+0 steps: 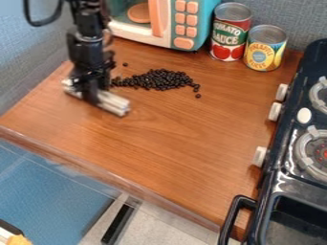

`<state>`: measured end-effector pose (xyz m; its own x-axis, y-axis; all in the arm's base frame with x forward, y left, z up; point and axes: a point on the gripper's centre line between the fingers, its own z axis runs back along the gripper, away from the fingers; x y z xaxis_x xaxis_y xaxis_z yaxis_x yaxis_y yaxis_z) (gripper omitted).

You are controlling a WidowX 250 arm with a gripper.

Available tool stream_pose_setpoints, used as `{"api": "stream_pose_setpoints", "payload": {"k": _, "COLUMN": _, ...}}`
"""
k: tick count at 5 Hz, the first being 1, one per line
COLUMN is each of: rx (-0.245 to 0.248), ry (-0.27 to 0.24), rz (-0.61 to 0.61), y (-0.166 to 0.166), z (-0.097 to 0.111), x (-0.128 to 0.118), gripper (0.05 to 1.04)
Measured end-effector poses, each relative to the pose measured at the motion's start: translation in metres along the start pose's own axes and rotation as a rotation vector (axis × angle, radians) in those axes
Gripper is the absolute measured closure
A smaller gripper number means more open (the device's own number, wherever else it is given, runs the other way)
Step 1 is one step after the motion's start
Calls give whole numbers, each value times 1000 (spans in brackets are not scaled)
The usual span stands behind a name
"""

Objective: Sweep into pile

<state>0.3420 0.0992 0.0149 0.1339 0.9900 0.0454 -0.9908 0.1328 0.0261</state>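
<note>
Black beans (159, 79): loose heap toward tabletop (166, 139) back edge, a few strays beside.
Jaws: pinching pale bar (114, 103), near left edge.
Back edge: toy microwave (184, 21), red can (228, 36), yellow can (264, 50).
Right edge: stove (281, 174).

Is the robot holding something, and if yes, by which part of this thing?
The end effector holds a pale, silvery bar near its middle, and the two ends stick out on either side.

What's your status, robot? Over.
Black gripper low, beside small round black beads. Mostly heaped, few strays. Printed metal cans behind, seemingly out of the way.
</note>
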Motion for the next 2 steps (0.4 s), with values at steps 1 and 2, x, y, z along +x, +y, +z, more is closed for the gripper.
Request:
{"api": "stream_pose_setpoints", "payload": {"k": 1, "rx": -14, "ry": 11, "rz": -29, "y": -14, "z": 2, "x": -13, "gripper": 711}}
{"api": "stream_pose_setpoints", "payload": {"k": 2, "rx": -21, "ry": 16, "rz": -5, "y": -21, "z": 4, "x": -12, "gripper": 711}}
